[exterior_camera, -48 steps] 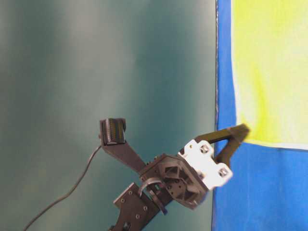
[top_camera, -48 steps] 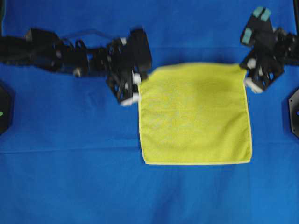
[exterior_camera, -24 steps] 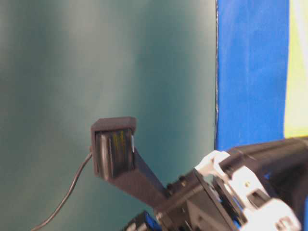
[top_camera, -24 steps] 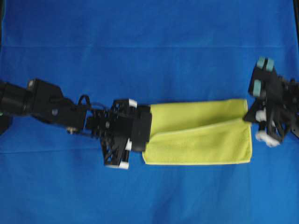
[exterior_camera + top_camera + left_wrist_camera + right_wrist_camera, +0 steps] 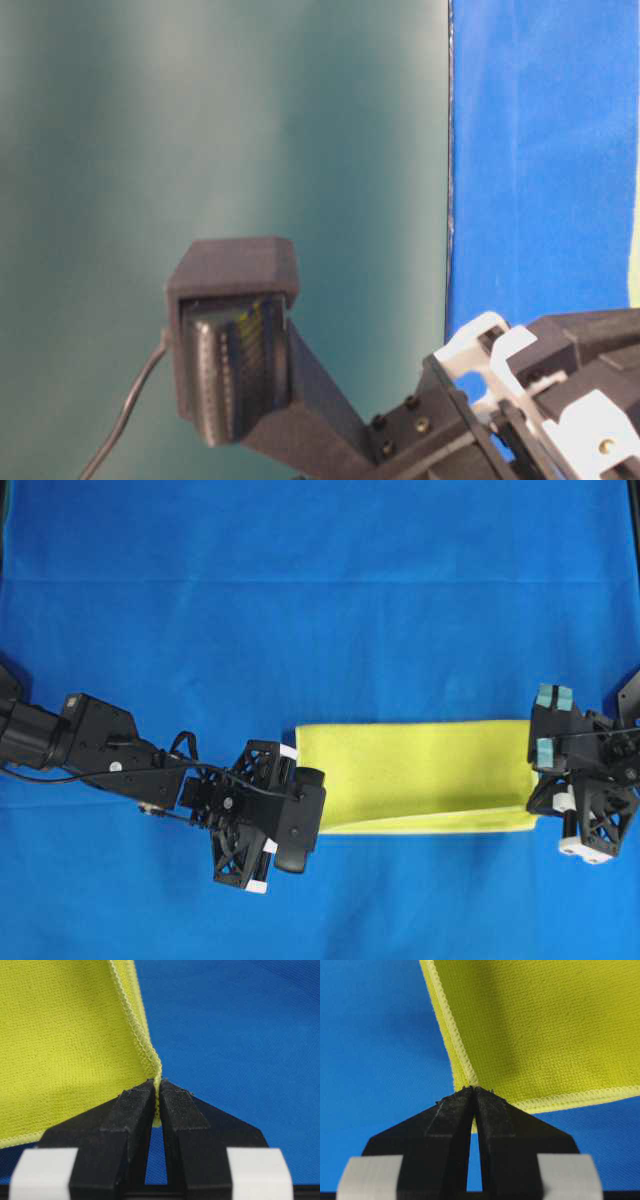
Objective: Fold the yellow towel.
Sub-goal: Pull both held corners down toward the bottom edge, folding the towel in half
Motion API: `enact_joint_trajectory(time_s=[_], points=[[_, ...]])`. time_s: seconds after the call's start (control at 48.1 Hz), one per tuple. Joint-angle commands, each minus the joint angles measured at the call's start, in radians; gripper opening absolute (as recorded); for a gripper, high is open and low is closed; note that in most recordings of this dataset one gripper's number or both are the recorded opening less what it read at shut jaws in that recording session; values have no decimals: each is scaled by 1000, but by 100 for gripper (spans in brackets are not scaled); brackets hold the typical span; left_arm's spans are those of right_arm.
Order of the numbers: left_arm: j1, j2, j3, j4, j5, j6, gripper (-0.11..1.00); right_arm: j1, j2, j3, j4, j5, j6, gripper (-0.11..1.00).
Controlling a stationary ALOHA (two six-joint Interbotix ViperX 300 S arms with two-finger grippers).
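The left tool (image 5: 297, 815) is clamped on the left corner of the yellow towel (image 5: 420, 775), the hem being pinched between its closed fingers (image 5: 132, 1110). The towel lies doubled into a band on the blue-covered counter (image 5: 320, 600), between the two arms. The right tool (image 5: 548, 805) is likewise clamped on the right corner. The first fold is judged nearly complete: the carried edge is near the front edge. Next, both corners should be lowered onto the lower layer, aligned, then released together.
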Motion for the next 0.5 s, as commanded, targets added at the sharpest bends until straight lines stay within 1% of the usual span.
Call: enact_joint_trajectory(time_s=[0.0,0.062,0.125,0.187,0.27,0.333,0.353,0.416,0.478], points=[[5,-11,-28,2,2,2,5,6,9,-25,-2,-14,2,4],[6,-11,-29,0,2,2,5,5,9,-26,-2,-25,0,4],[6,-11,-29,2,2,2,10,5,9,-25,2,-28,3,4],[6,-11,-29,0,2,2,20,6,9,-23,2,-25,11,4],[6,-11,-31,0,2,2,37,5,9,-23,-2,-17,28,4],[6,-12,-34,2,3,2,45,5,9,-25,-3,-15,38,6],[6,-14,-34,2,3,3,48,5,9,-25,-5,-14,43,9],[6,-28,-34,0,17,15,54,6,3,-26,-8,-14,48,28],[12,-52,-34,0,44,18,55,5,-12,-28,-15,-5,48,46]])
